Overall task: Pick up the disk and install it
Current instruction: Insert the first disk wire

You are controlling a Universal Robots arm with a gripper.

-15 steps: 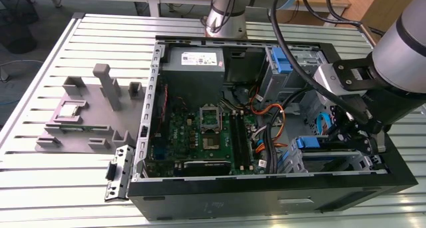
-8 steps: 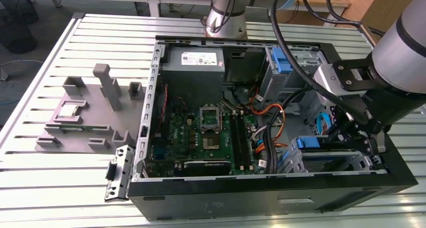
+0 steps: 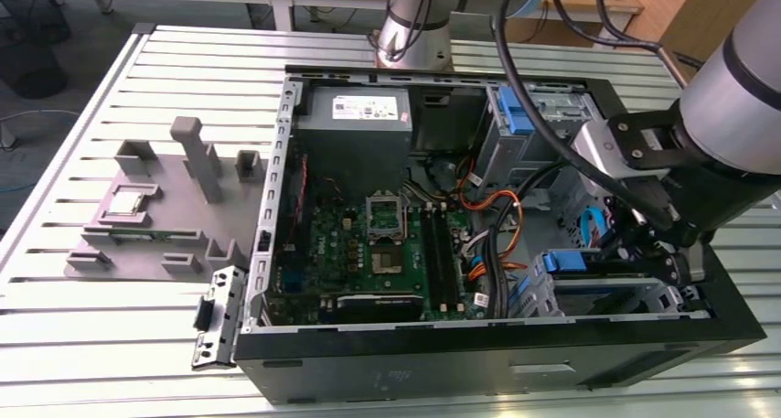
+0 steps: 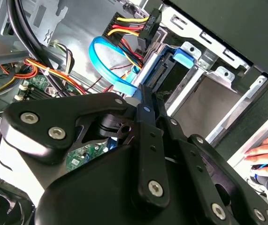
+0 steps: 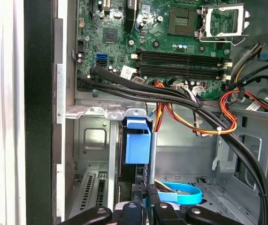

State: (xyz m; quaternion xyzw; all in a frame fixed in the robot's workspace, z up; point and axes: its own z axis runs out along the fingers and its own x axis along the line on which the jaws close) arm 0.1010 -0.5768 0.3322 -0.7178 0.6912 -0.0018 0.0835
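The open computer case (image 3: 403,363) lies on the slatted table (image 3: 73,345). In its near corner, at the exterior view's right, the disk (image 5: 137,145) stands on edge in the metal drive cage (image 5: 94,140), its blue bracket showing, and the gripper (image 5: 143,206) is closed thin on the disk's edge. Farther in lie the green circuit board (image 3: 366,253) and bundled cables (image 5: 204,117), with the grey power supply (image 3: 357,116) at the far wall.
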